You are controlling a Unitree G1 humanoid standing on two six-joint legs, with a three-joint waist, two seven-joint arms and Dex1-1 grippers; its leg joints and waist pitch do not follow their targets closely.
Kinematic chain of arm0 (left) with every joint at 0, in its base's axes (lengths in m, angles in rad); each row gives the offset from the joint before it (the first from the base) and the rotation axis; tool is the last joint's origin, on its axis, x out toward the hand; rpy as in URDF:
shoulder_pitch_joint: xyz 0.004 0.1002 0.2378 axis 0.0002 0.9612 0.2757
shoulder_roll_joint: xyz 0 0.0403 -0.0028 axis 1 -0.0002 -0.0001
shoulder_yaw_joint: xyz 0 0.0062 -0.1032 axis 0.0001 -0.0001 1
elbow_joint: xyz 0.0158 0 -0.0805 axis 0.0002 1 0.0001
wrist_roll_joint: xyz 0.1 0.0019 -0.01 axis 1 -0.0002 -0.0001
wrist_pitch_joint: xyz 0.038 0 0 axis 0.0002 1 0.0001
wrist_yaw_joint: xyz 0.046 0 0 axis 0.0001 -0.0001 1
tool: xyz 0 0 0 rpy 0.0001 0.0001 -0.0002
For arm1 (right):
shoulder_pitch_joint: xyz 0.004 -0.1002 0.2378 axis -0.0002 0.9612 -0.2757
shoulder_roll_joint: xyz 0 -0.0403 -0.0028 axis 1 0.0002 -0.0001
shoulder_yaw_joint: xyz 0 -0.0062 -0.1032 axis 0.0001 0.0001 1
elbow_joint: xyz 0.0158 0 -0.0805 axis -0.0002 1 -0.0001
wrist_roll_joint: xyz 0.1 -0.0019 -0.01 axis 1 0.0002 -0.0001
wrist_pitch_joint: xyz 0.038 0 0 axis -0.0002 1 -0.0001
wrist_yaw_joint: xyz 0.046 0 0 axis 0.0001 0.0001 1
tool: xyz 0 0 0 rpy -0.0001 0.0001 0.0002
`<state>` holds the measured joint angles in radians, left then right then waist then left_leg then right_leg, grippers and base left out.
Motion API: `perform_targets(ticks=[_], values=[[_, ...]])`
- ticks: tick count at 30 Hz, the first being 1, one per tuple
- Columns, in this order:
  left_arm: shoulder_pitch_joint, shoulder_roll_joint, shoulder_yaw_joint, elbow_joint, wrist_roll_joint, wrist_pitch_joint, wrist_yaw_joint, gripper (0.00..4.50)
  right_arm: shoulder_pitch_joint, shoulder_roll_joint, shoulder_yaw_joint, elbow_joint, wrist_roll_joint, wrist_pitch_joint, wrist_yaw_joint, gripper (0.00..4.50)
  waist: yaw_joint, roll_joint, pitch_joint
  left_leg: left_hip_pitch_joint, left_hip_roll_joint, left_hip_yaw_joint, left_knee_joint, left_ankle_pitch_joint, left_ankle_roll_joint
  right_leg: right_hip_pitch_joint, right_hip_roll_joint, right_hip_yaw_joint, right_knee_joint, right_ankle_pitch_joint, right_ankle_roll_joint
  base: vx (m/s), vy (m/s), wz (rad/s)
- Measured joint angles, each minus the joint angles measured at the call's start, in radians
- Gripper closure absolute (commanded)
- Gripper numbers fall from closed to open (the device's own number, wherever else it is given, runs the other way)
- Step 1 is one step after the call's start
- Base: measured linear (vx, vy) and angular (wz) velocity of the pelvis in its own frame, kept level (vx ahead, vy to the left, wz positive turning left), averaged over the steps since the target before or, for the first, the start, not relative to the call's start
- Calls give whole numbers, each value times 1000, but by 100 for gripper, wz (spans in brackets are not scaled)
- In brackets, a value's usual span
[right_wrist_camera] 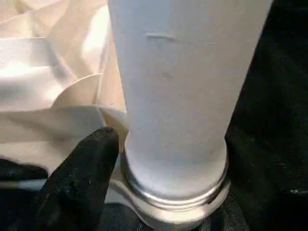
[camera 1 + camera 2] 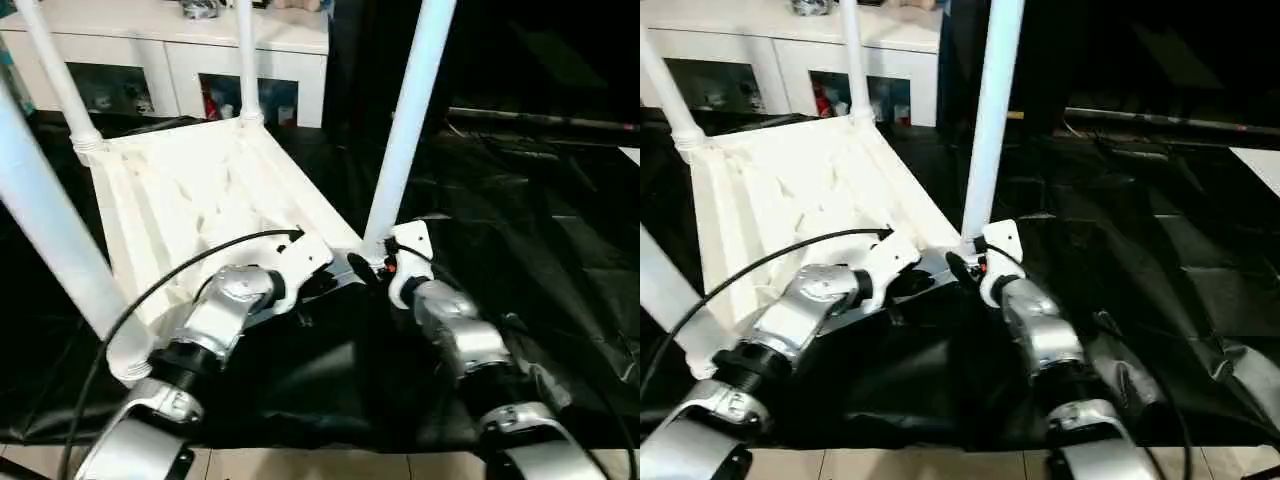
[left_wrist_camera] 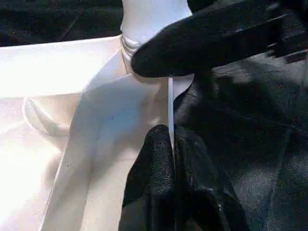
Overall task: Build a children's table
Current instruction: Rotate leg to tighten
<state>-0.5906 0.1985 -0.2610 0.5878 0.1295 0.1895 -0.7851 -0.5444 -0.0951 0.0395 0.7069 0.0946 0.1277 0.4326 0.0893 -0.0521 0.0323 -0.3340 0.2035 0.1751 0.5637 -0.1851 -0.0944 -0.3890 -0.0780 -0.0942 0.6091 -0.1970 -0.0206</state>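
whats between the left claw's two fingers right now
The thin white rim of the table top sits pinched edge-on between the left claw's fingers, close to the corner leg; the left wrist view shows it.

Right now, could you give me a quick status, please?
Left pincer shut on tabletop rim. Right pincer open around near leg base. Four legs up. Nothing blocking.

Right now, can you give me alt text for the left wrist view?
The left gripper is shut on the thin white rim of the upturned white plastic table top. Close beyond it, a black finger of the right gripper rests against a white round leg's base.
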Motion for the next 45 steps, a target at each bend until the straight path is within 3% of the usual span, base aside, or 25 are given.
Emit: perform_targets(ticks=[2,6,12,15,19,21,25,30,37,40,41,45], values=[[12,24,0,-14,-8,-17,-28,450,11,-47,29,-31,5,4,103,37,0,1,1,-1,1,0,0,0,0,-1,1,0,0,0,0,0,0,0],[52,82,3,-61,-36,-59,-133,450,65,-174,89,-130,17,25,334,37,2,1,1,-2,1,0,-1,0,0,-1,1,-1,0,-1,0,0,0,0],[86,143,7,-119,-74,-66,-253,450,112,-247,113,-240,50,43,502,37,3,0,1,-10,1,0,1,0,0,-8,1,-1,1,-1,-1,0,0,0],[102,169,-1,-150,-92,-78,-316,450,147,-304,113,-300,73,63,557,37,19,0,1,-16,1,0,1,0,1,-13,1,-1,1,2,-5,0,0,0],[103,163,-5,-144,-82,-109,-301,450,198,-347,113,-394,100,105,616,37,27,0,1,-16,1,0,2,0,4,-13,1,-1,1,1,-6,0,0,0],[98,158,-5,-136,-81,-106,-289,405,216,-355,112,-427,108,120,625,25,26,0,1,-15,1,0,3,-1,2,-13,1,-1,1,2,-6,0,0,0],[125,133,41,-201,-169,-36,-281,371,274,-369,102,-542,172,198,637,25,26,-11,9,-16,3,0,5,-1,1,-13,1,-2,1,0,-2,0,0,0],[169,202,98,-400,-257,100,-324,331,285,-405,83,-670,256,300,676,25,17,-12,10,-16,3,0,4,-1,1,-13,2,-1,1,3,-8,0,0,0],[327,339,107,-608,-281,276,-359,267,285,-359,115,-690,262,345,668,25,12,-15,11,-16,4,0,4,-1,1,-13,3,-1,2,3,-8,0,0,0],[349,329,135,-647,-282,285,-307,260,264,-288,154,-638,237,333,615,25,13,-16,11,-16,4,-1,6,0,0,-13,3,-2,2,4,-10,0,0,0],[374,323,163,-663,-282,276,-276,232,242,-248,159,-599,222,321,582,25,10,-16,11,-15,4,-1,6,0,0,-12,3,-1,3,4,-10,0,0,0],[452,302,212,-693,-277,232,-183,211,205,-153,170,-495,195,290,500,25,2,-21,12,-15,4,-2,7,0,-1,-12,3,-1,2,2,-5,0,0,0]])
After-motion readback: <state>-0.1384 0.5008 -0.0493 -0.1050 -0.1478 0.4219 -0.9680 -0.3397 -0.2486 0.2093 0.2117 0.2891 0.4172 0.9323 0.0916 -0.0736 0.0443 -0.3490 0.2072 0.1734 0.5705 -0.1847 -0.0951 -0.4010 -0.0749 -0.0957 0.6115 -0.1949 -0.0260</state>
